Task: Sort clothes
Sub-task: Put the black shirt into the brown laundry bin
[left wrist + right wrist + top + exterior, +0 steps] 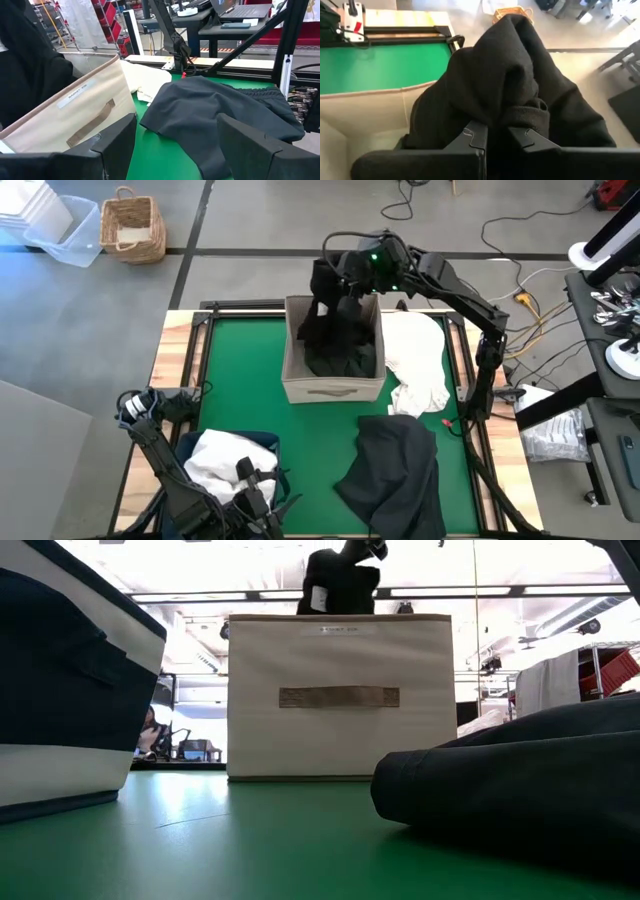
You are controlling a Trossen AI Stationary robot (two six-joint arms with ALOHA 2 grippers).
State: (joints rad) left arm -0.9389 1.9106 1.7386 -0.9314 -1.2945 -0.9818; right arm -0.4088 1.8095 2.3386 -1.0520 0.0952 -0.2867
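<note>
Right gripper (496, 139) clenched on black fabric garment (510, 85) above beige square fabric box (333, 375), left gripper (192, 145) released, over green worktop (240, 380)

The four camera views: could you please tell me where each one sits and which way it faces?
High view: overhead, looking down at a slant on the table; both arms show.
Low view: table height, facing the beige box.
Left wrist view: past the open left gripper toward the charcoal garment.
Right wrist view: above the box, right gripper shut on the black garment.
High, low and left wrist views share the beige box and charcoal garment.
</note>
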